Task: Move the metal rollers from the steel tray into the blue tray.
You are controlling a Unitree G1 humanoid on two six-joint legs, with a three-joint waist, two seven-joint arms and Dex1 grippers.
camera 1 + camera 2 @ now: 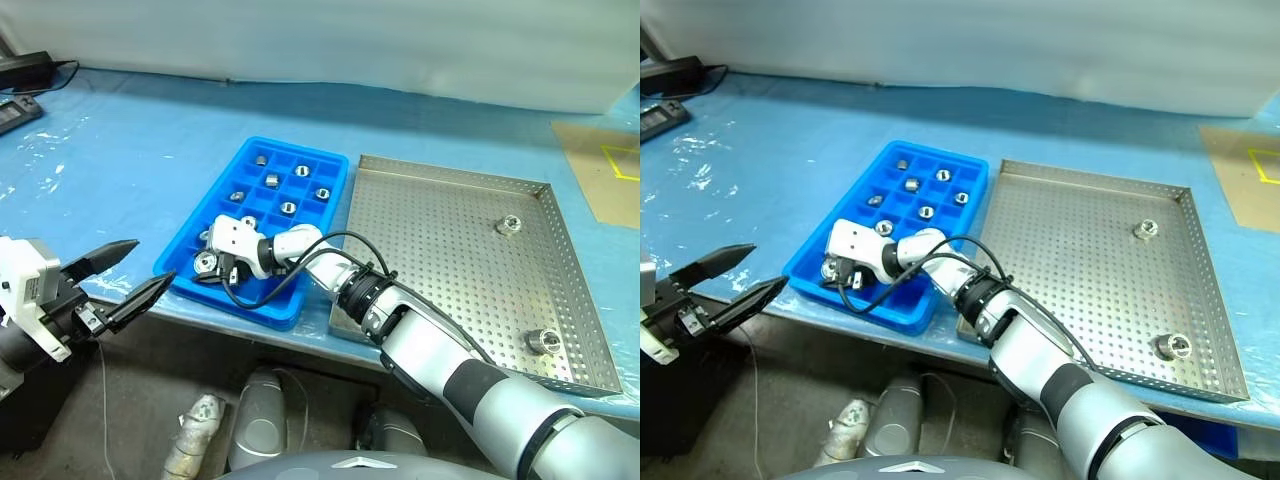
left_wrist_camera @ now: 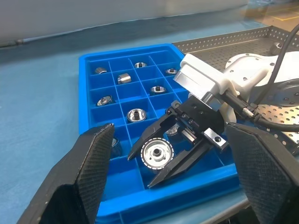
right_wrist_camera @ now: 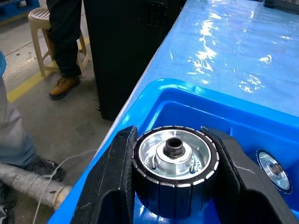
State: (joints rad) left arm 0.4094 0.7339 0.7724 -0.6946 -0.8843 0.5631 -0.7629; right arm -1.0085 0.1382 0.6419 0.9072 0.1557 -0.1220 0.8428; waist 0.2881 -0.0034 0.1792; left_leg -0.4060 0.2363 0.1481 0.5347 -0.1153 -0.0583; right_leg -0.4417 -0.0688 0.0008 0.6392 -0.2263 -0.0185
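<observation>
Placing step. Right gripper [image 2: 161,156] clamps roller [image 2: 157,153] over near corner of blue tray [image 1: 322,232], probably above empty cell. Left gripper [image 1: 128,275] wide, idle off table edge. Two rollers [image 1: 509,224] remain in steel tray [image 1: 440,245]. Next: lower, release into cell.

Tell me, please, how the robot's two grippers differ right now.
The left gripper is open and empty, off the table's near edge; the right gripper is shut on a roller over the blue tray. Both have two black fingers.
</observation>
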